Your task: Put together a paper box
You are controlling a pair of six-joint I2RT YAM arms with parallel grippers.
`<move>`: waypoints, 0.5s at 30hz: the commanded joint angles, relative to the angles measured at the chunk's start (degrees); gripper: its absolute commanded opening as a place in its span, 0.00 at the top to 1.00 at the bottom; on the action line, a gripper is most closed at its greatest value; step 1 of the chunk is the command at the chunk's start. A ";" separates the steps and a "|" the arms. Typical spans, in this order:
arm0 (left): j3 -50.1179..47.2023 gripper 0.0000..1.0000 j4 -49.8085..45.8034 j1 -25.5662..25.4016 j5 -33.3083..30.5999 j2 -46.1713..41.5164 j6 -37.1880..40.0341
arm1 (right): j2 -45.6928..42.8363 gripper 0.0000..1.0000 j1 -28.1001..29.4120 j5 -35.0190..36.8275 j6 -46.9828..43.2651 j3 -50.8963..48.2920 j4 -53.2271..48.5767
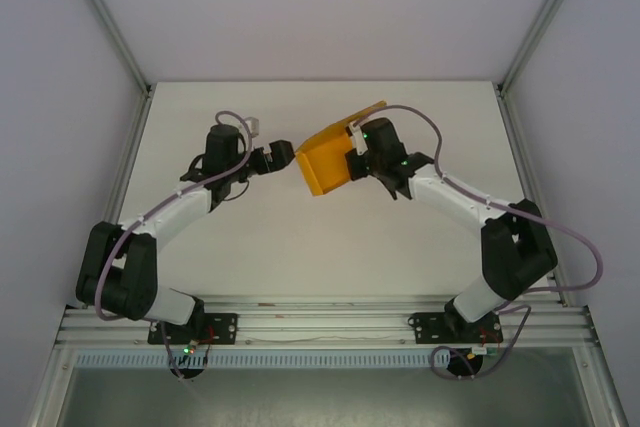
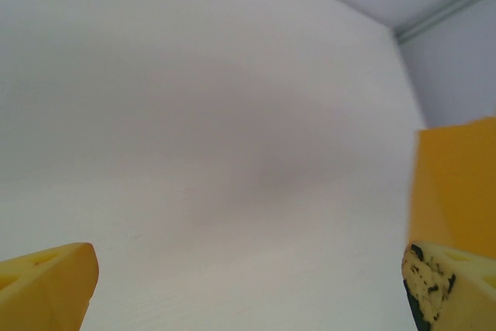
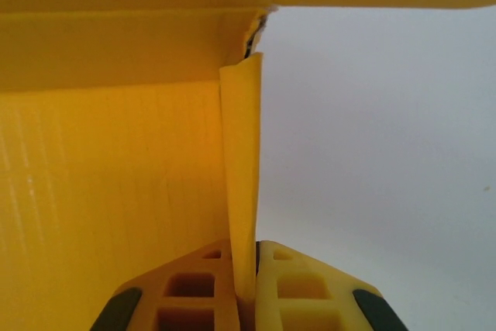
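Right gripper (image 3: 246, 273) at bottom centre of its wrist view, jaws pinched together on a thin upright wall of the paper box (image 3: 116, 191). Card edge runs up from between the pads to a folded corner near the top. Grip probably steadies the box with a side turned toward the other arm, so a flap can be pushed or tucked. That's my guess.

Left gripper (image 1: 283, 155) just left of centre in the overhead view, jaws wide apart, holding nothing. Tips just beside the box's left edge; touching or not, can't tell. Its wrist view has the box at the right edge, above the right finger (image 2: 449, 284).

Box sits centre of the overhead frame, slightly up, tilted; can't tell if it rests on the table (image 1: 300, 257). Bright orange-yellow, partly formed: walls up, one flap sticking out toward upper right. Faint ribbing on the card, small gap at the corner fold.
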 commanded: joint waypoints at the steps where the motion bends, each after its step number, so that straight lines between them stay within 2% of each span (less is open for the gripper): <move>1: 0.35 0.00 -12.71 -1.28 -10.47 1.16 2.97 | -0.10 1.00 0.91 3.71 9.22 -3.82 1.97; 10: -0.25 0.00 -16.37 -1.31 -16.27 4.05 2.90 | 3.42 1.00 0.95 5.70 16.29 -7.86 -1.62; 15: -0.88 0.00 -15.81 -1.31 -16.43 5.32 3.20 | 6.15 1.00 1.23 8.35 17.35 -8.12 -4.61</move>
